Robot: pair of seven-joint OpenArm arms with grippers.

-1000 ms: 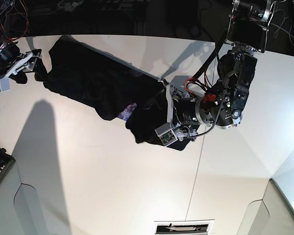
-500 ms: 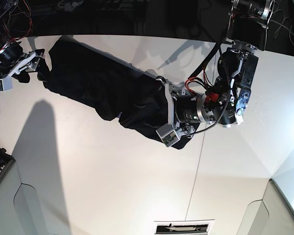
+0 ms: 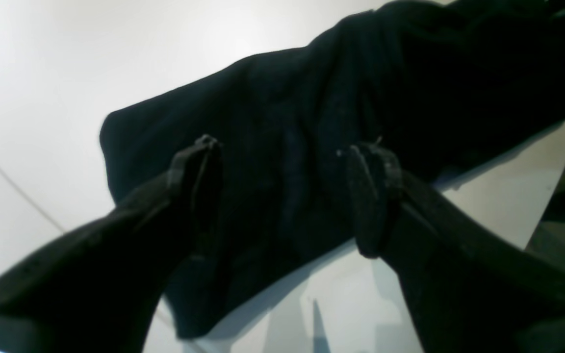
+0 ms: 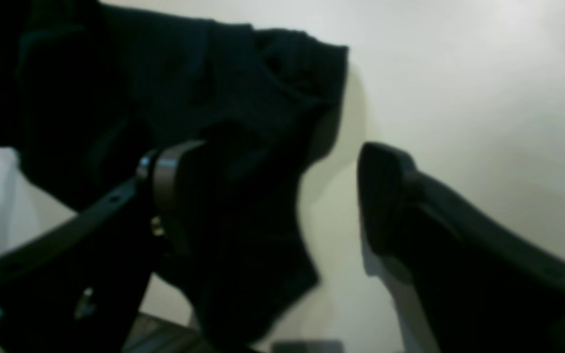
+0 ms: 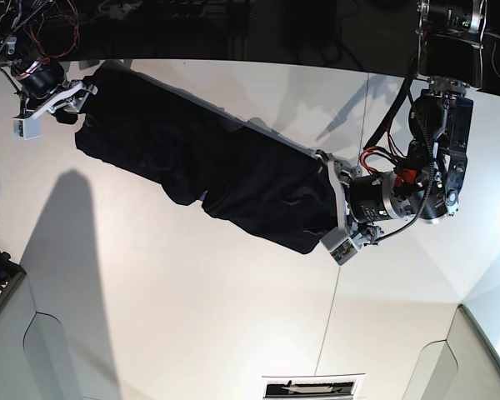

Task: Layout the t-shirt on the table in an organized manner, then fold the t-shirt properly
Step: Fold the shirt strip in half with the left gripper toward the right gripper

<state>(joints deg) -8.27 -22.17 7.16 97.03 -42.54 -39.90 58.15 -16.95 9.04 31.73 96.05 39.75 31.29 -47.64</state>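
The t-shirt [image 5: 208,162] now lies as 1 long dark band on the surface [image 5: 192,317], running from the far left corner toward the middle, plain black side up. A second ago it was more bunched at its near end, with a small purple patch showing; now that end is smoother and the patch is hidden. The left gripper [image 5: 333,208] has moved away along the band and sits just at the cloth's end. In the left wrist view the left gripper [image 3: 282,196] has its 2 fingers [image 3: 371,196] spread wide with black cloth lying between and beyond them, not pinched. The right gripper [image 5: 54,104] has come down a little near the far left corner; in the right wrist view the right gripper [image 4: 268,196] is spread too, 1 finger over the cloth and the other over bare surface.

I judge that the stretching pull is finished and both grippers have let go, so the shirt is straightened in length but still narrow, not yet opened flat.

The far end of the shirt is very near the far edge. The near half of the surface is free and gives room to spread the cloth.
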